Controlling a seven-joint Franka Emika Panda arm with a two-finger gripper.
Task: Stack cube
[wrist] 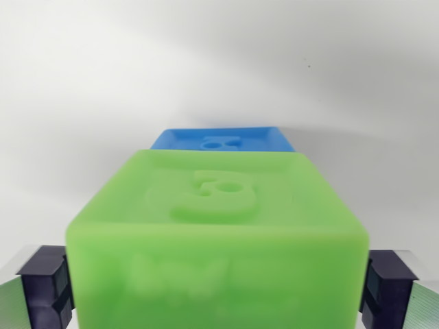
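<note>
Where embossed, green cube (219, 233) resembles "a".

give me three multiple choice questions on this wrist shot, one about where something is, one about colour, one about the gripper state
1. Where does the blue cube show in the wrist view?
A. above and behind the green cube
B. below the green cube
C. at the wrist view's far left edge

2. What colour is the cube between the fingers?
A. red
B. green
C. yellow

3. How does the gripper stand?
A. wide open with nothing between the fingers
B. out of view
C. shut on the green cube

Answers:
1. A, the blue top face peeks out just over the far edge of the green cube.
2. B, the big block filling the lower picture is bright green.
3. C, the dark fingers press against both sides of the green cube.
</note>
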